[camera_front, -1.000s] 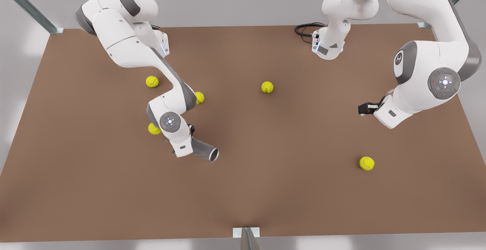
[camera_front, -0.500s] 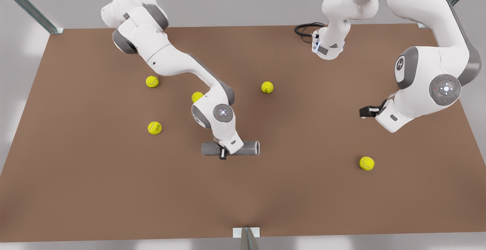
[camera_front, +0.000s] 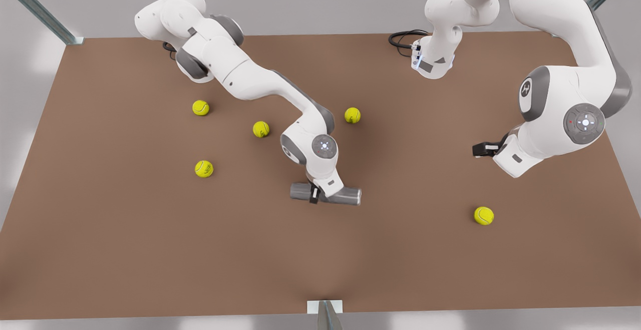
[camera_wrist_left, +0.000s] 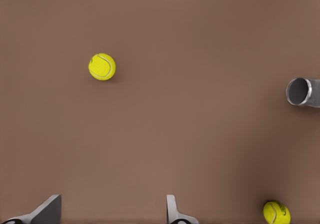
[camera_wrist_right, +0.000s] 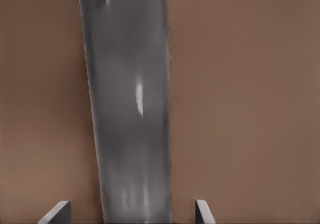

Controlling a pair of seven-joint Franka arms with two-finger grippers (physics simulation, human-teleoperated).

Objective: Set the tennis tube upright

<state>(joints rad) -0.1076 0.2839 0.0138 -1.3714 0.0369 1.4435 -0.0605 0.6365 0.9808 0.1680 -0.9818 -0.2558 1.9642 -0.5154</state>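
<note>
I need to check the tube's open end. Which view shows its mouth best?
The left wrist view: the slim dark grey metallic tube faces it, silvery rim and hollow visible. The front view shows it lying sideways in the right claw; the right wrist view shows its side wall.

A brown table (camera_front: 125, 250) (matte, evenly lit) sits before a pale grey wall (camera_front: 310, 4), metal struts (camera_front: 35, 7) at its corners.
</note>
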